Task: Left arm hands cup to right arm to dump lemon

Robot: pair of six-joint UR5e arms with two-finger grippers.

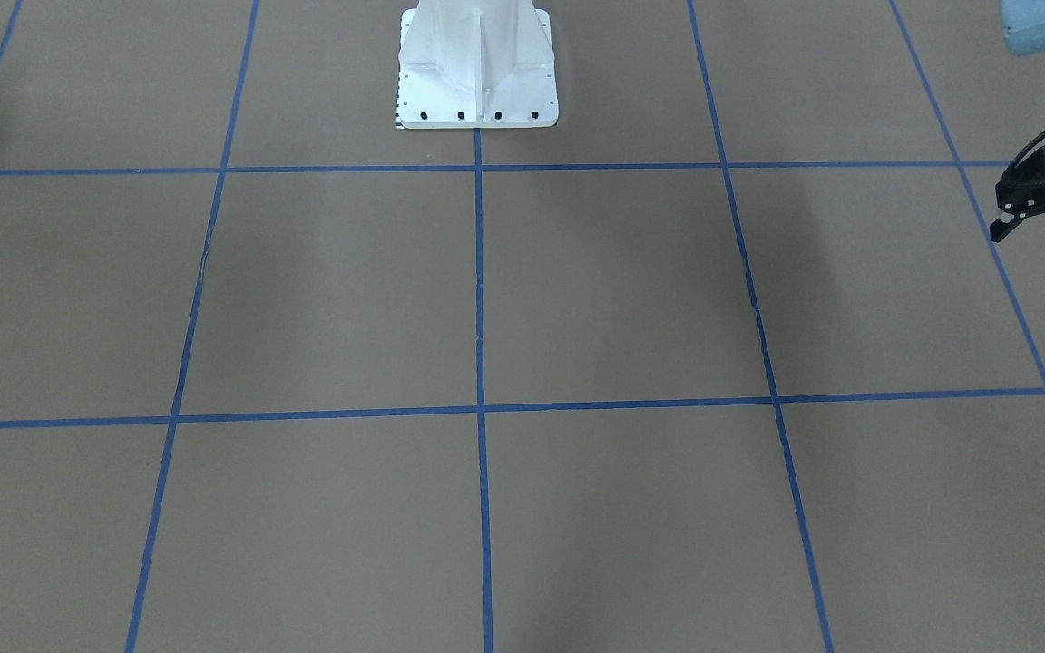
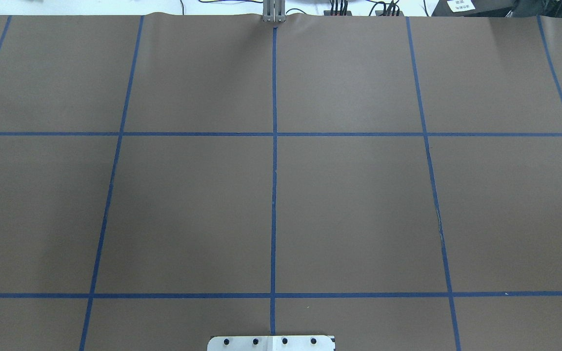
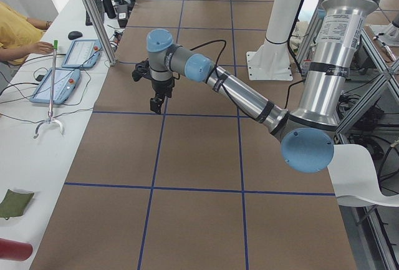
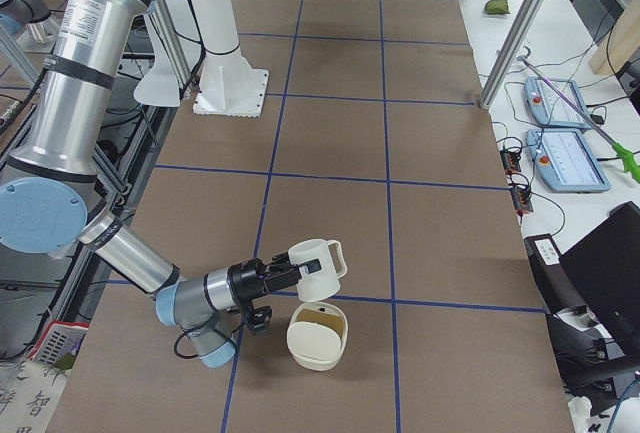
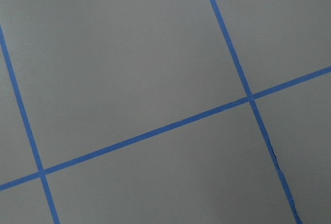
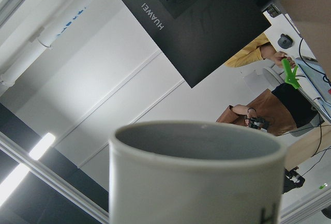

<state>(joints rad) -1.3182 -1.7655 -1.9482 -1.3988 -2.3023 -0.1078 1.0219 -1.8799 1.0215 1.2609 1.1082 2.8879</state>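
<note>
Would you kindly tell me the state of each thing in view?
white ribbed mug: lifted, tipped sideways at the right black end effector.
cream round bowl: upright on the brown taped table, something yellowish inside.
right black end effector: closed on the mug, holding it.
left black open-frame end effector: open, empty.

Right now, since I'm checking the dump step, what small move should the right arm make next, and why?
Probably roll the right wrist slightly more, tipping the cup further. It hangs tilted at the right tool, just above a white bowl, and I cannot tell whether the lemon has dropped.
</note>
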